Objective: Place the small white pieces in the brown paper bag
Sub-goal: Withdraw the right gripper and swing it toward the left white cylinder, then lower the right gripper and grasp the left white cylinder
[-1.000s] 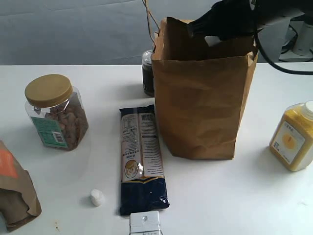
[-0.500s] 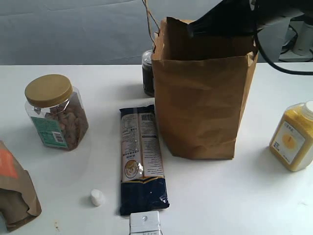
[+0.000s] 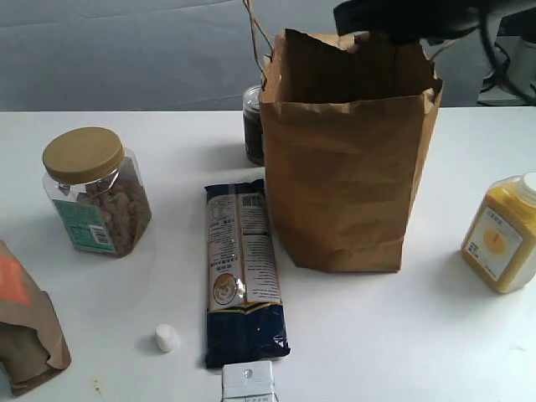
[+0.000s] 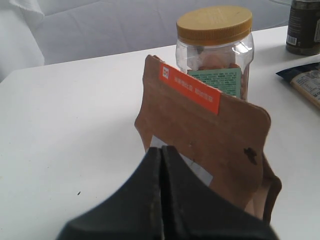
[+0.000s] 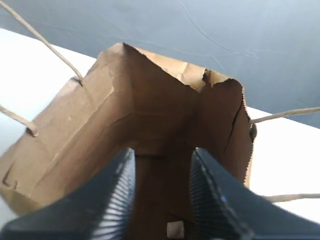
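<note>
The tall brown paper bag (image 3: 345,159) stands upright at the middle right, its jagged mouth open. My right gripper (image 3: 392,18) hovers above that mouth, open and holding nothing. Looking down past its ridged fingers (image 5: 112,200), the bag's inside (image 5: 160,125) shows one small white piece (image 5: 175,229) lying on the bottom. Another small white piece (image 3: 167,338) rests on the table near the front left. A third piece is not in view. My left gripper (image 4: 161,152) is shut and empty, close in front of a small brown pouch (image 4: 210,135).
A nut jar with a yellow lid (image 3: 95,191) stands at the left; the orange-labelled pouch (image 3: 25,322) fills the front left corner. A long dark-blue packet (image 3: 243,268) lies beside the bag. A dark jar (image 3: 253,124) stands behind, a yellow bottle (image 3: 502,234) at right, a white box (image 3: 249,383) in front.
My right gripper has risen out of the bag's mouth and opened; the white piece seen at its tip a second ago has gone from between its fingers, and a piece lies inside the bag.
</note>
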You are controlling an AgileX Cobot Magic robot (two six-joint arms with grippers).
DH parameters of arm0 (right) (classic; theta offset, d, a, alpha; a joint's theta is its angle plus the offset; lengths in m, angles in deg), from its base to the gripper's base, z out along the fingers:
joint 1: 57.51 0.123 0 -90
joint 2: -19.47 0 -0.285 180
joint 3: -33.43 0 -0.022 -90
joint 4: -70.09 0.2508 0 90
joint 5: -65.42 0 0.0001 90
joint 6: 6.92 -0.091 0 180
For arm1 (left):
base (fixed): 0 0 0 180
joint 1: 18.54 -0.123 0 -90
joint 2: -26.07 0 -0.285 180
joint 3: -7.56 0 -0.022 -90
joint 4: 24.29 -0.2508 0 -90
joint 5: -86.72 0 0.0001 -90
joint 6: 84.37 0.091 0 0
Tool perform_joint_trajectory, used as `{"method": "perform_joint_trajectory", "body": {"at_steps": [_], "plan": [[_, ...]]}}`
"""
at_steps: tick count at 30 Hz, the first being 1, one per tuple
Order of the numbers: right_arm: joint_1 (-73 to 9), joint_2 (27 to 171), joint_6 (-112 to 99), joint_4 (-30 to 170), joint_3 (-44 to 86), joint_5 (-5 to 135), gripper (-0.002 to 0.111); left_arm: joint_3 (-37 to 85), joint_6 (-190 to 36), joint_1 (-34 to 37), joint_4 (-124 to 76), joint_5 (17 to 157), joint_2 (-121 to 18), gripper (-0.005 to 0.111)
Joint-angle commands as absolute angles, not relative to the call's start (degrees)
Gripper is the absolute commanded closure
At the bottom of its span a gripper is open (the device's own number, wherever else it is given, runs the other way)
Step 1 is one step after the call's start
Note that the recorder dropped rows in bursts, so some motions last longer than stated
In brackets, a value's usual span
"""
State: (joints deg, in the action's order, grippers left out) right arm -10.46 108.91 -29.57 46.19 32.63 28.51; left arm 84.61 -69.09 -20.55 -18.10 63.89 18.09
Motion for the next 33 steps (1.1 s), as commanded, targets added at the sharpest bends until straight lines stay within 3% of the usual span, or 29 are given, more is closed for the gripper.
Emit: {"method": "perform_joint_trajectory", "body": {"at_steps": [1,3,11,17,19,26,33], "plan": [[-5.85,101.87,-25.27,49.37,29.85,27.6,0.099,84.78,-69.22,-20.34,-17.6,64.26,18.29,0.107],[-1.73,99.41,-22.54,51.48,27.02,27.87,0.108,84.78,-69.22,-20.34,-17.6,64.26,18.29,0.107],[17.1,98.93,-20.84,54.44,16.85,30.97,0.108,84.78,-69.22,-20.34,-17.6,64.26,18.29,0.107],[22.84,108.08,-20.84,55.48,16.69,32.77,0.108,84.78,-69.22,-20.34,-17.6,64.26,18.29,0.107],[23.18,111.39,-20.84,57.37,16.69,33.88,0.102,84.78,-69.22,-20.34,-17.6,64.26,18.29,0.107],[23.18,121.59,-20.2,63.05,17.8,39.81,0.06,84.78,-69.22,-20.34,-17.6,64.26,18.29,0.107],[23.18,129.58,-20.33,63.18,25.33,38.23,0.058,84.78,-69.22,-20.34,-17.6,64.26,18.29,0.107]]}}
